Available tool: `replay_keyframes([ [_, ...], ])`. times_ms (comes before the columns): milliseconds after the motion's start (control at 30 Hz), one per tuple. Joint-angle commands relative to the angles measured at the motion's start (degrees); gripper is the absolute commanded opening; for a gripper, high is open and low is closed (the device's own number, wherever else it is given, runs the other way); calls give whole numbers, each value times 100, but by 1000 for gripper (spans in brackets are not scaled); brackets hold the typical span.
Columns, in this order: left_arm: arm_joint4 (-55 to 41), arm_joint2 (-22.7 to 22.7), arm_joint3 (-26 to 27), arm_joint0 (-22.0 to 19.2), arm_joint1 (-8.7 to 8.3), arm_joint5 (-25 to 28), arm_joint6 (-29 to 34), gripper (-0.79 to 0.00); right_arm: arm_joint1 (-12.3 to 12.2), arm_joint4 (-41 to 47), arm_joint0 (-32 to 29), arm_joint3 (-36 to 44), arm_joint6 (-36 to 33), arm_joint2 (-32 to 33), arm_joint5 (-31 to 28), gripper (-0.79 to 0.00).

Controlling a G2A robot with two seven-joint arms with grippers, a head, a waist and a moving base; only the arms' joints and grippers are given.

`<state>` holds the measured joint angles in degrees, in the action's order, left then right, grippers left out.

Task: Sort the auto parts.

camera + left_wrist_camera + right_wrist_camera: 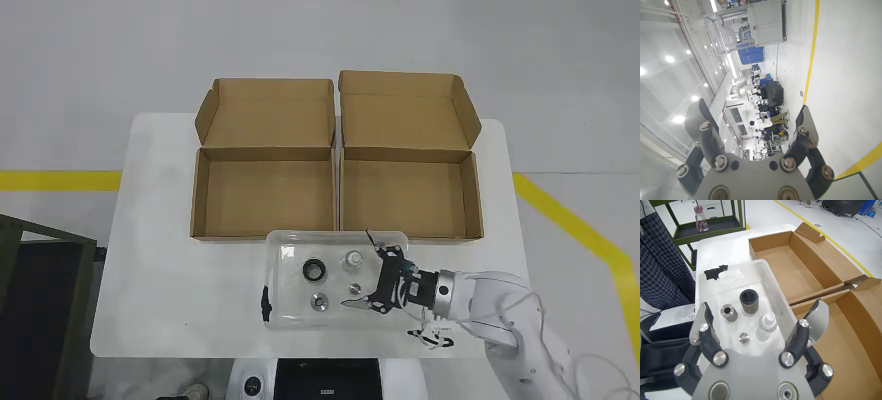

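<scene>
A clear plastic bin [287, 292] [772, 274] stands at the table's front. In it are a black bearing sleeve [314, 268] [749, 301], a steel cylinder with a bore [318, 303] [728, 312], a small steel knob [353, 290] [743, 338] and a small white-capped bottle [353, 260] [767, 323]. My right gripper [362, 272] [762, 306] hangs open over the bin's right half, its fingers on either side of the bottle and knob, holding nothing. My left gripper [753, 106] is open and empty, pointing out into the room.
Two open cardboard boxes stand side by side behind the bin, the left one [265, 195] [791, 264] and the right one [403, 195] [848, 332], lids folded back. Black tape [714, 273] marks the bin's far end. A green cart [40, 300] stands left of the white table [160, 250].
</scene>
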<state>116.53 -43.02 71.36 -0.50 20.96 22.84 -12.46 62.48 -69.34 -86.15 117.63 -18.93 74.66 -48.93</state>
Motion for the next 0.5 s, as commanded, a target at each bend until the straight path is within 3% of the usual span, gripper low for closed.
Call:
replay_keyframes([
  [0,0,0,0,0,0,0,0,0,-4,-18,19,-42,-34,-38,39,0],
  [267,0,0,0,0,0,0,0,0,-24,-183,98,-207,-140,-134,224,0],
  [367,0,0,0,0,0,0,0,0,-27,-300,113,-273,-153,-179,354,-83],
  [467,0,0,0,0,0,0,0,0,-33,-378,120,-310,-137,-226,391,-111],
])
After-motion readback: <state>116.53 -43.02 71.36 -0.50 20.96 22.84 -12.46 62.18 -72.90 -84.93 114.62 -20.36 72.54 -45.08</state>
